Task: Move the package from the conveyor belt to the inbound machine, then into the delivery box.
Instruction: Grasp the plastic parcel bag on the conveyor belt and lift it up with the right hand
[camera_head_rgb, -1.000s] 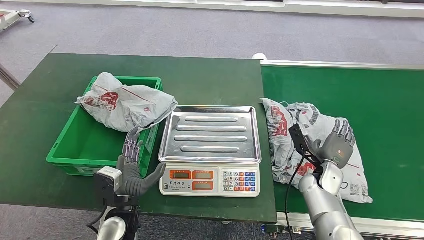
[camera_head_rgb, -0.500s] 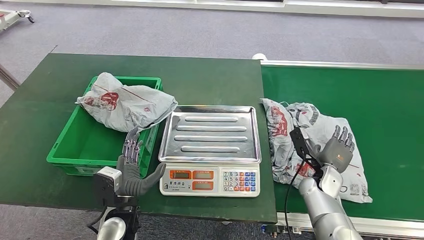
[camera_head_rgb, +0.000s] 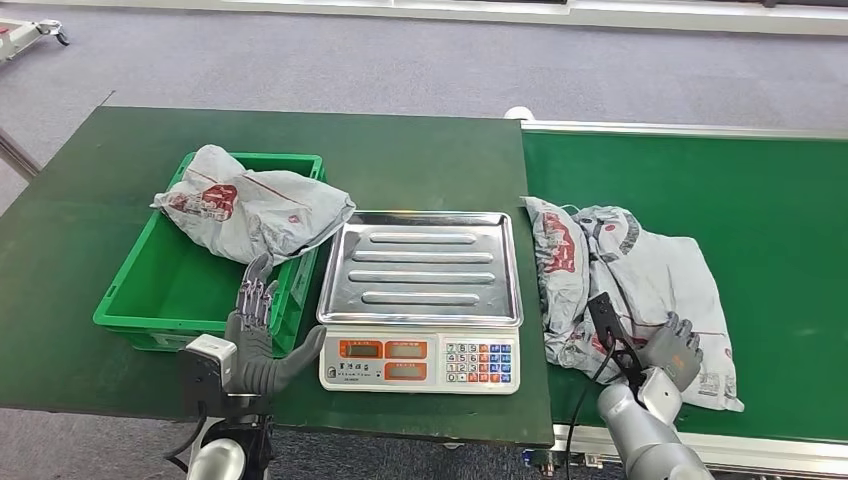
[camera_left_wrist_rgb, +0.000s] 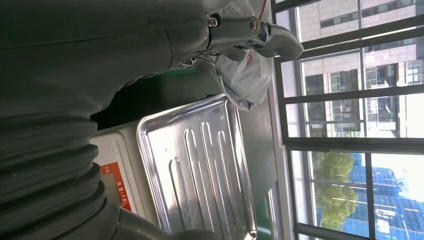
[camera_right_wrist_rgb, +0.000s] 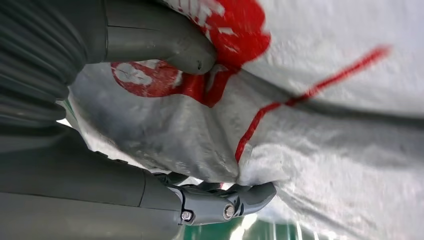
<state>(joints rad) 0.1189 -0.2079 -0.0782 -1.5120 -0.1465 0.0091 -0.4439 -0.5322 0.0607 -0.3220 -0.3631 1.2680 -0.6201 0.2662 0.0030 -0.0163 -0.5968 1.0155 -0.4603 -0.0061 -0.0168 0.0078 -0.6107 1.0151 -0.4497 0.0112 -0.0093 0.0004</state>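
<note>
A grey plastic package (camera_head_rgb: 620, 275) with red print lies crumpled on the green conveyor belt (camera_head_rgb: 770, 190), just right of the scale. My right hand (camera_head_rgb: 675, 348) sits low on its near edge. In the right wrist view the thumb (camera_right_wrist_rgb: 160, 42) presses on the package (camera_right_wrist_rgb: 325, 125) and the fingers (camera_right_wrist_rgb: 225, 202) curl round a fold from the other side, gripping it. The weighing scale (camera_head_rgb: 420, 362) has a bare steel tray (camera_head_rgb: 425, 265). My left hand (camera_head_rgb: 258, 335) hovers with fingers spread between the scale and the green box (camera_head_rgb: 135, 300), holding nothing.
A second grey package (camera_head_rgb: 250, 212) lies across the far rim of the green box, seen also in the left wrist view (camera_left_wrist_rgb: 247, 75) beyond the steel tray (camera_left_wrist_rgb: 200, 170). The dark green table (camera_head_rgb: 70, 230) borders the conveyor.
My right hand has dropped from raised and spread above the package down to its near edge, and its fingers have closed on it. The left hand shifted slightly.
</note>
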